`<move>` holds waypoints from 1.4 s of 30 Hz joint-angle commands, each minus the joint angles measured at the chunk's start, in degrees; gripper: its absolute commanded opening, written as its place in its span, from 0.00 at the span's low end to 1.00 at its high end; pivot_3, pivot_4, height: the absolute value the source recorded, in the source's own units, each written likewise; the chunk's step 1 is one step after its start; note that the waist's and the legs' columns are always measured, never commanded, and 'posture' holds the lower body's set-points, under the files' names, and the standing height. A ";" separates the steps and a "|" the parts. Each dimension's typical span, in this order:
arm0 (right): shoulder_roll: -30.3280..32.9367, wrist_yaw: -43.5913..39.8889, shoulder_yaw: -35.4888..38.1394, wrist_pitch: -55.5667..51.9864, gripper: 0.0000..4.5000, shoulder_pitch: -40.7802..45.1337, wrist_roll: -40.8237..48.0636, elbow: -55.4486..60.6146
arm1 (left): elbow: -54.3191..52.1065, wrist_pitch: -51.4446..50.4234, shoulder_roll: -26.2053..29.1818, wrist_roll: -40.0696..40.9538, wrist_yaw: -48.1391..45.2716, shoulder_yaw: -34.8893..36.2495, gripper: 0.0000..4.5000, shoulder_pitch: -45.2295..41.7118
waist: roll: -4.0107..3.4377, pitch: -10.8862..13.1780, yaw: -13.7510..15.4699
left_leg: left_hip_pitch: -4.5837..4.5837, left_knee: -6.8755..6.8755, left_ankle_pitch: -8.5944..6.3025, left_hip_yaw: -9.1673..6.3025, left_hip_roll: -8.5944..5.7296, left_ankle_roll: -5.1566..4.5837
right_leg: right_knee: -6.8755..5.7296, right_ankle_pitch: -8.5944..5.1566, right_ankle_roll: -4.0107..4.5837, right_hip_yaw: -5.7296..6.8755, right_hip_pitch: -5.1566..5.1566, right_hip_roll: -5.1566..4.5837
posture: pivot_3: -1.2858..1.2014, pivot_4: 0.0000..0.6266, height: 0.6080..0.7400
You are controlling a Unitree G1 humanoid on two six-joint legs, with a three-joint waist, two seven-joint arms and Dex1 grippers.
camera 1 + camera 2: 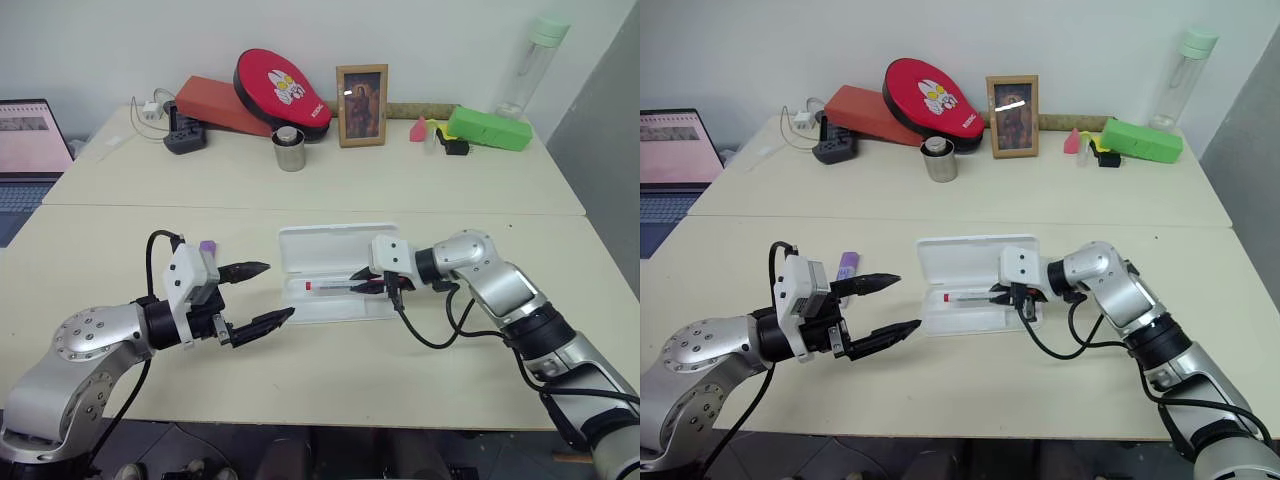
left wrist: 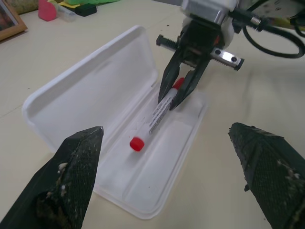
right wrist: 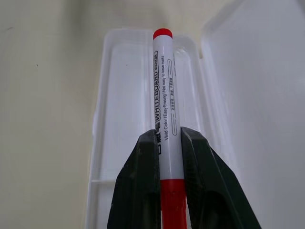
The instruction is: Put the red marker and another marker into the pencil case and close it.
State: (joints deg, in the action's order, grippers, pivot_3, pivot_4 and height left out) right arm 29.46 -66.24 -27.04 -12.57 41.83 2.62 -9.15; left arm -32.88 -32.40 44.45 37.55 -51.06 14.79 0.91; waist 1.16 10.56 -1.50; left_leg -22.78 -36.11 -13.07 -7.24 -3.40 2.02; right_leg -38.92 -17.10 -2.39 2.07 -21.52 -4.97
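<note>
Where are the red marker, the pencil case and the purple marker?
red marker (image 3: 164, 95), right wrist view, white barrel.
pencil case (image 1: 330, 248), left eye view, open lid.
purple marker (image 1: 847, 265), right eye view, its body.

Along the far edge of the bench (image 1: 300, 195): laptop (image 1: 30, 150) open at far left, white charger (image 1: 152, 108) with cable, dark power strip (image 1: 185, 135), orange-red box (image 1: 215, 105) with a red oval pad (image 1: 280, 90) leaning on it. Steel cup (image 1: 289, 149) just in front of the pad. Framed picture (image 1: 362, 105) upright beside it. Further right a small pink piece (image 1: 418, 129), a small black item (image 1: 457, 147) and a green box (image 1: 490, 128), close together. Clear bottle (image 1: 530, 65) with pale green cap behind the green box.
</note>
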 commanded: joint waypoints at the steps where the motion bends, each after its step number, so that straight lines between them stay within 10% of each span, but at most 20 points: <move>1: -1.29 -0.59 0.67 2.85 0.07 2.03 -1.23 -2.10 | -2.69 -0.31 0.48 1.61 1.22 2.03 1.00 0.25 | 0.00 0.00 -0.05 | 0.00 0.00 0.00 0.00 0.00 0.00 | -0.01 0.00 0.00 -0.01 0.00 0.01 | 0.52 0.24 1.00; 16: -4.37 -0.64 1.75 6.19 0.07 3.84 -3.54 -7.00 | -1.73 -0.97 0.97 2.54 2.72 2.13 1.00 -2.04 | -0.01 0.00 -0.21 | 0.03 0.00 0.01 0.02 0.01 0.01 | -0.04 0.01 0.01 -0.02 -0.03 0.05 | 0.52 0.24 1.00; 33: -2.55 -5.60 10.99 -11.51 1.00 0.85 13.87 16.97 | 2.23 -4.47 -2.60 5.61 9.77 7.00 1.00 -0.80 | -0.03 0.02 -0.13 | -0.02 0.01 -0.06 0.00 0.00 -0.10 | -0.04 0.01 0.01 -0.03 -0.10 0.03 | 0.52 0.24 1.00; 42: -1.56 0.16 15.80 -22.30 1.00 -0.18 20.91 23.97 | 14.04 -5.14 -8.71 -5.20 31.53 10.35 1.00 -6.82 | -0.02 0.01 -0.11 | 0.00 0.02 -0.08 -0.04 0.00 -0.13 | -0.09 0.03 0.04 0.00 -0.11 0.02 | 0.52 0.24 1.00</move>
State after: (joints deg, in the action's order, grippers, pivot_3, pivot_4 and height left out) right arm 27.35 -67.30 -13.07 -33.86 41.60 21.72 12.52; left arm -20.43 -38.19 36.99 35.23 -25.79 22.34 -3.83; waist 1.14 10.57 -1.61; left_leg -22.78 -36.09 -13.14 -7.29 -3.39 1.89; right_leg -39.00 -17.07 -2.35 2.06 -21.64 -4.94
